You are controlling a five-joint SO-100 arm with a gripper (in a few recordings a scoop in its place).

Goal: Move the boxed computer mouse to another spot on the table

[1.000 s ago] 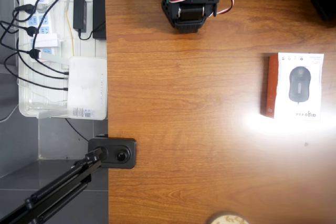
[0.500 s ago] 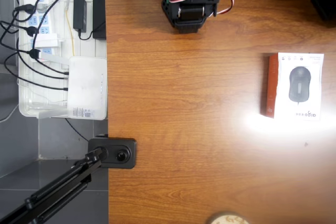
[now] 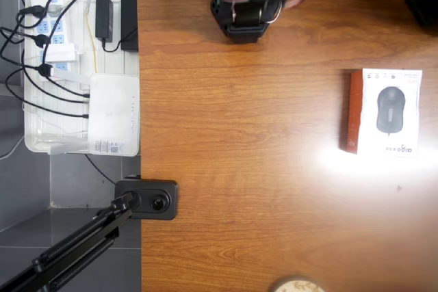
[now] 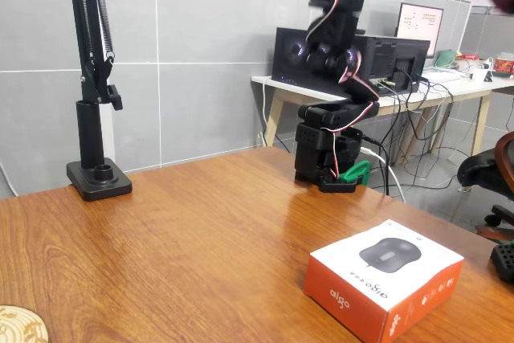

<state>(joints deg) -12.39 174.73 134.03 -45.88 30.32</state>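
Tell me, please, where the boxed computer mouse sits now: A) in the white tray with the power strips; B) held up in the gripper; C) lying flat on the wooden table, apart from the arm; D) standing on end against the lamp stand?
C: the boxed computer mouse lies flat on the table, well away from the arm's base.

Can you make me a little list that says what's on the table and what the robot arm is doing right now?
box: mouse box, lying flat, mouse picture facing up, orange side showing
box place: right side of the table in the overhead view
arm: black arm standing at the table's far edge, folded upward
gripper: too blurred to tell open or shut
gap: arm and box are well apart
stand: black clamp stand at the table's edge
beside table: white tray with power strips and cables
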